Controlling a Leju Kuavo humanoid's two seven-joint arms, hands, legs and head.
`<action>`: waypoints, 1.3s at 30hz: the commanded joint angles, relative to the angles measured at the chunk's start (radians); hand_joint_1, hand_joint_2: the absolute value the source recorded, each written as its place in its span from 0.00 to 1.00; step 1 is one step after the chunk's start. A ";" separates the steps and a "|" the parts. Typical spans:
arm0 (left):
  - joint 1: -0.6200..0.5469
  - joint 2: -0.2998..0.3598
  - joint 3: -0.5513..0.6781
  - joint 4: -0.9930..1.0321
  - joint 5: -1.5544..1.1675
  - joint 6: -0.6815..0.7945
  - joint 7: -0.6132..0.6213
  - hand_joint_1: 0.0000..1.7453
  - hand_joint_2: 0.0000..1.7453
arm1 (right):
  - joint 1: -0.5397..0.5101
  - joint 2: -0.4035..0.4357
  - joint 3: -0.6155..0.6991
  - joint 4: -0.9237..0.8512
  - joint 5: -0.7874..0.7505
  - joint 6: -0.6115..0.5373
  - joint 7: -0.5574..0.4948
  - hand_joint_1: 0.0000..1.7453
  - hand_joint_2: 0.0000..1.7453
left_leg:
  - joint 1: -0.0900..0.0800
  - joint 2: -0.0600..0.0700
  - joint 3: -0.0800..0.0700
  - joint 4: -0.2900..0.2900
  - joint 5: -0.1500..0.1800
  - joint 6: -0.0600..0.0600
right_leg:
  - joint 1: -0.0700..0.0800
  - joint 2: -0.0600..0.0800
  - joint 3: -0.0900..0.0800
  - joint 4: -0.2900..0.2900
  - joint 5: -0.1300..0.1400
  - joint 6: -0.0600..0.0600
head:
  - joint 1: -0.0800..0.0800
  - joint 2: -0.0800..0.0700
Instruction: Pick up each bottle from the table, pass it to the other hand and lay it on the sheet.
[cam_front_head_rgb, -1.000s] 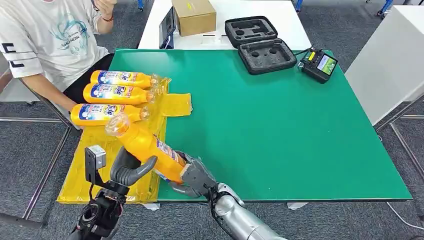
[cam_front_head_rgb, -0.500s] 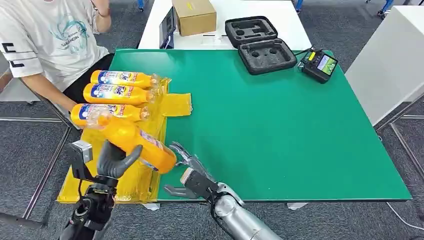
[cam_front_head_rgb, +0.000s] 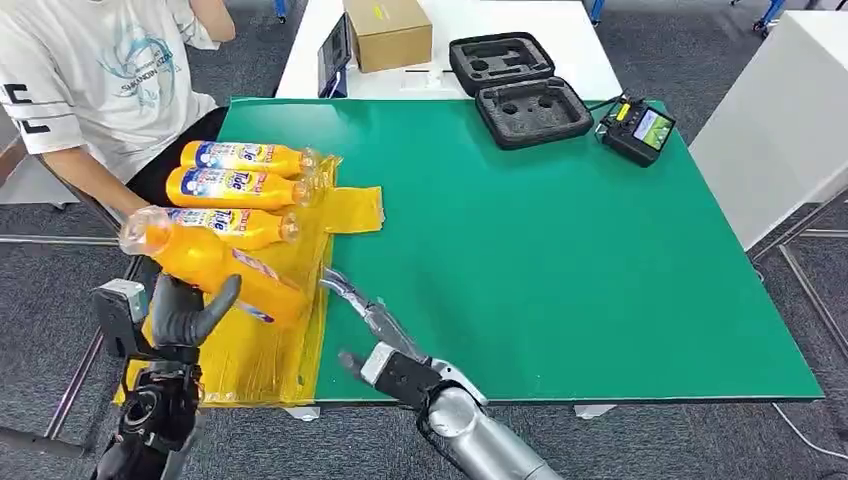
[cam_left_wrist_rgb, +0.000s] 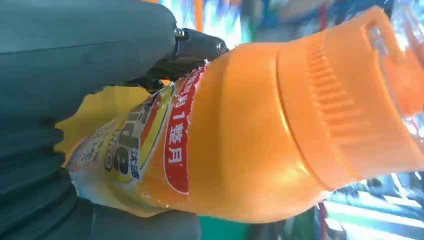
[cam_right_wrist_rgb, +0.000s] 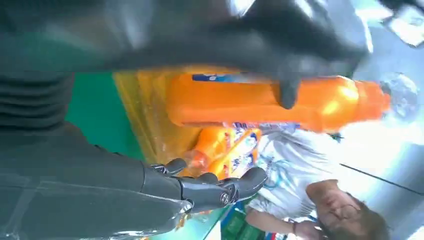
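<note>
I see the green table (cam_front_head_rgb: 560, 260), and on its left edge lies the yellow sheet (cam_front_head_rgb: 262, 340). A person in a white shirt (cam_front_head_rgb: 95, 80) sits beside that corner. On the far part of the sheet three orange bottles (cam_front_head_rgb: 240, 186) lie side by side, with the caps toward the table's middle. My left hand (cam_front_head_rgb: 185, 312) grips the fourth bottle (cam_front_head_rgb: 205, 265) around its labelled body and holds it tilted above the near part of the sheet, cap pointing away to the left. In the left wrist view the thumb and the dark fingers (cam_left_wrist_rgb: 197, 46) wrap this bottle. My right hand (cam_front_head_rgb: 375, 335) is above the table edge, just beside the sheet, fingers spread and holding nothing.
</note>
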 joint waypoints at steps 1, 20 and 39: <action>-0.097 0.184 0.047 0.070 -0.694 0.124 0.130 1.00 1.00 | 0.089 -0.024 -0.060 -0.290 -0.124 -0.094 -0.004 0.00 1.00 | 0.002 -0.002 0.005 0.001 -0.003 -0.002 | 0.001 0.000 0.005 0.002 -0.004 -0.002 | 0.000 0.000; -0.180 0.313 -0.050 0.154 -1.071 0.027 0.246 1.00 1.00 | 0.089 -0.009 -0.078 -0.271 -0.127 -0.089 -0.004 0.00 1.00 | 0.002 0.000 0.003 -0.001 0.000 -0.003 | 0.003 0.000 0.002 0.000 0.000 -0.004 | 0.000 0.000; -0.431 0.308 -0.383 0.471 -1.245 -0.341 0.245 1.00 1.00 | 0.066 0.033 -0.084 -0.150 -0.115 -0.037 -0.004 0.00 1.00 | 0.002 -0.003 0.004 -0.002 0.001 -0.003 | 0.003 -0.003 0.004 -0.001 0.000 -0.004 | 0.000 0.000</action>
